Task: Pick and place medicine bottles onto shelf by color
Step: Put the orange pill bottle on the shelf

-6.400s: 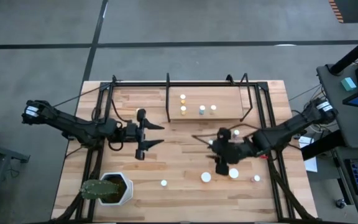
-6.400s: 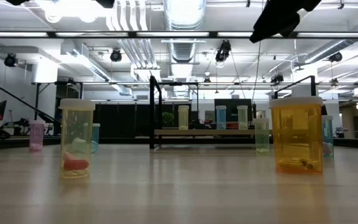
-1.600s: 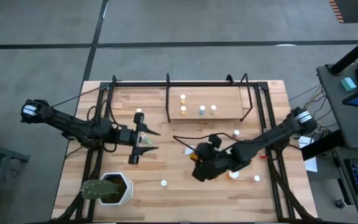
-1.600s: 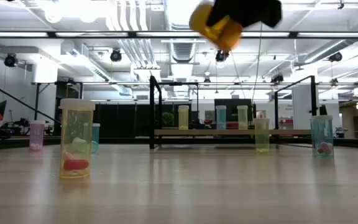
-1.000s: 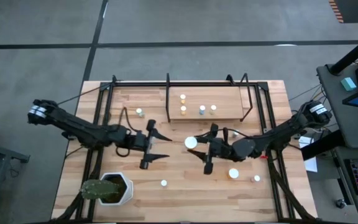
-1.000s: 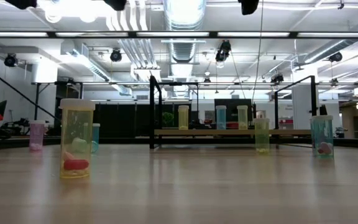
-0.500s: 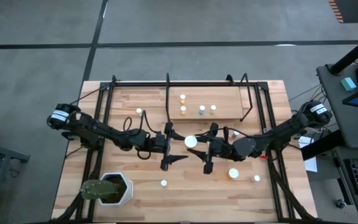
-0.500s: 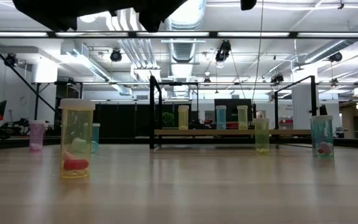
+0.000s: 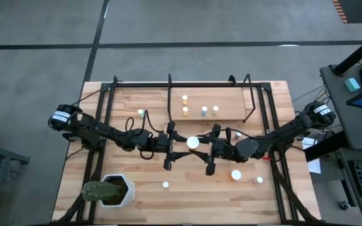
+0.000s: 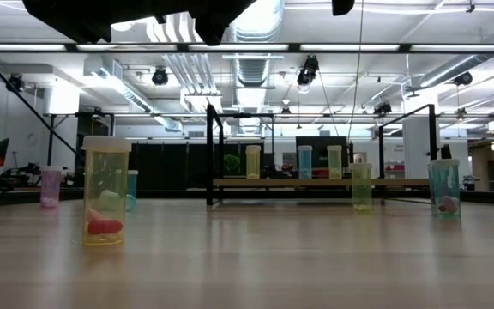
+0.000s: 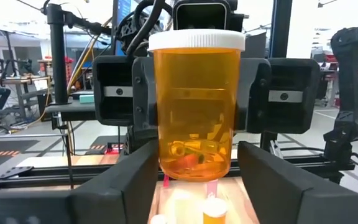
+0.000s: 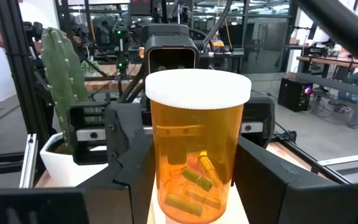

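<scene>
Above the middle of the table, in front of the shelf (image 9: 231, 113), the two arms meet nose to nose with the orange bottle (image 11: 196, 112) upright between them, clear of the tabletop, and this reads as a hand-over. The right gripper (image 9: 207, 149) is clamped on the bottle's body, one finger to each side. The left gripper (image 9: 176, 148) brackets the same bottle from the opposite side, but whether it presses the plastic or only stands close beside it cannot be told. That doubt is the main hazard: if the right lets go before the left has a real hold, the bottle would likely drop onto the wood and roll (it is round and light, with only a few capsules inside). The reverse fault is possible too: if either arm pulls away while both are gripping, the bottle could twist or pop out sideways. Four pale-capped bottles (image 9: 204, 110) stand close together on the shelf, so a tilted grip carried over could knock them when the orange one is set down.
</scene>
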You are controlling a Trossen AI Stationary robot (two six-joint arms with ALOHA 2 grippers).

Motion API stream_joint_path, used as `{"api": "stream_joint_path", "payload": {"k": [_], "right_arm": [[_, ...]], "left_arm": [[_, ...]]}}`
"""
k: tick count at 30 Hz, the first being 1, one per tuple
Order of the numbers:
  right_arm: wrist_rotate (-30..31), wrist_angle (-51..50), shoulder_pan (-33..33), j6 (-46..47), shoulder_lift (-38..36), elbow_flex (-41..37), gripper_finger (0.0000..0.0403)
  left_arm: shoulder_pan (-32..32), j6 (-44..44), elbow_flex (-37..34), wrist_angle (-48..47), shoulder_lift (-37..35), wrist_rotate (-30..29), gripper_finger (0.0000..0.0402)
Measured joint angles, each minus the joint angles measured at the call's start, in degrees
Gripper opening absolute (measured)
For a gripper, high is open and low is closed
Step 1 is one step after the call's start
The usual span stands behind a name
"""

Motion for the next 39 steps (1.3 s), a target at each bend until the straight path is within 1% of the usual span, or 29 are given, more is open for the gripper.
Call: {"api": "stream_joint_path", "payload": {"k": [6,9,12,20,24,39], "right_arm": [[0.02,0.0,0.02,-0.02,0.0,0.0,0.0176],[0.04,-0.04,0.02,-0.02,0.0,-0.02,0.0176],[0.03,-0.17,0.02,0.16,0.0,-0.02,0.0182],[-0.02,-2.44,0.0,1.44,0.0,-0.02,0.0239],[-0.02,-2.96,0.0,1.2,0.0,-0.02,0.0258],[0.08,-8.68,0.02,2.51,-2.69,-0.07,0.0259]], "left_arm": [[0.13,0.02,-0.02,0.04,0.0,-0.01,0.0155],[0.24,0.02,-0.07,0.04,0.0,0.01,0.0143],[0.24,0.02,-0.07,0.04,0.0,0.03,0.014],[0.26,0.22,-0.13,-0.07,0.0,0.03,0.0135],[0.26,0.37,-0.29,-0.13,0.0,0.1,0.0132],[0.26,1.95,-1.97,-0.46,-0.07,-0.28,0.0133]]}}
